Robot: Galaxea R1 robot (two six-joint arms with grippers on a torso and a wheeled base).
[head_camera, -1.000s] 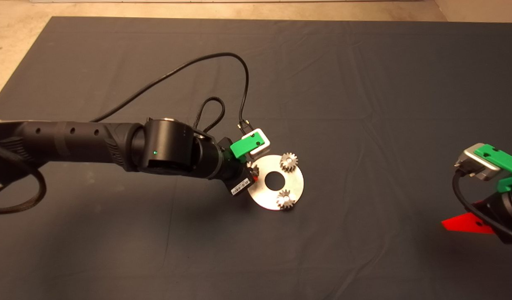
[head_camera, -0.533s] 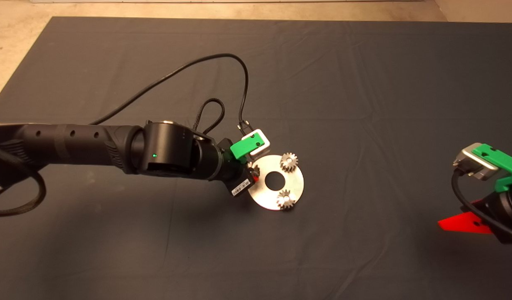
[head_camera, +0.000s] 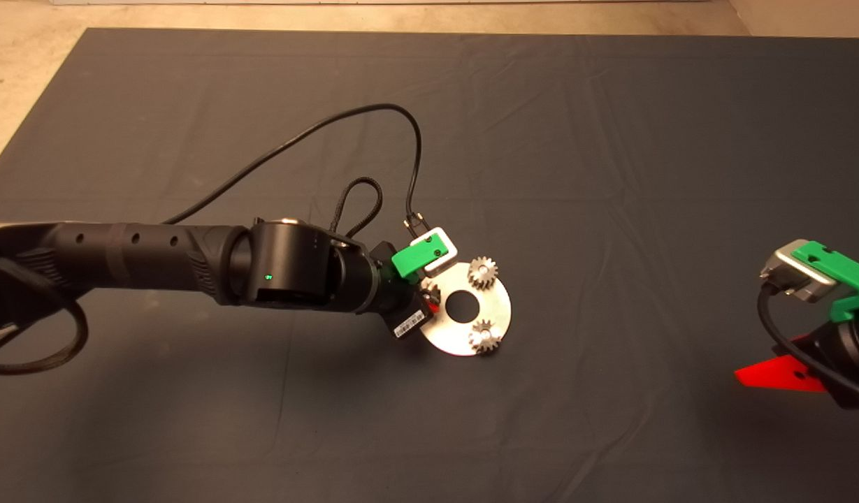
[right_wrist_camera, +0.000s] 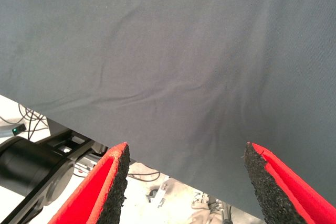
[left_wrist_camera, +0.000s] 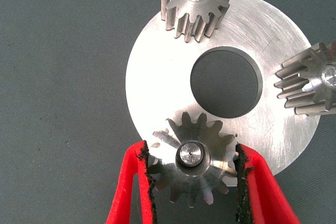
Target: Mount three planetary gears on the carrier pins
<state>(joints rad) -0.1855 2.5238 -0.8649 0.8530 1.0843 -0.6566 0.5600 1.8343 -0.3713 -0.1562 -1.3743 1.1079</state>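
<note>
1. My left gripper (left_wrist_camera: 191, 182) is clamped on a small silver-grey toothed spur gear (left_wrist_camera: 190, 162): one black pad presses its teeth on each side, and the gear fills the gap between my red fingers (left_wrist_camera: 128, 187).
2. That gear sits over a short silver cylindrical pin (left_wrist_camera: 189, 153), whose bright round end shows in the gear's centre hole.
3. The pin stands on a flat round shiny metal disc (left_wrist_camera: 157, 77) with a large centre hole, which lies on the dark mat (head_camera: 611, 140).
4. Beyond my fingertips, across the disc's hole, a second spur gear (left_wrist_camera: 195, 1) sits on its own pin, the pin's end showing in its middle.
5. A third spur gear (left_wrist_camera: 310, 80) sits on its pin at the disc's rim, off to the side of my fingers, well apart from the held gear.
6. From above, my left arm reaches in and its gripper covers the near edge of the disc.
7. My right gripper (right_wrist_camera: 184, 182) waits at the mat's edge with fingers spread wide and nothing between the pads.
</note>
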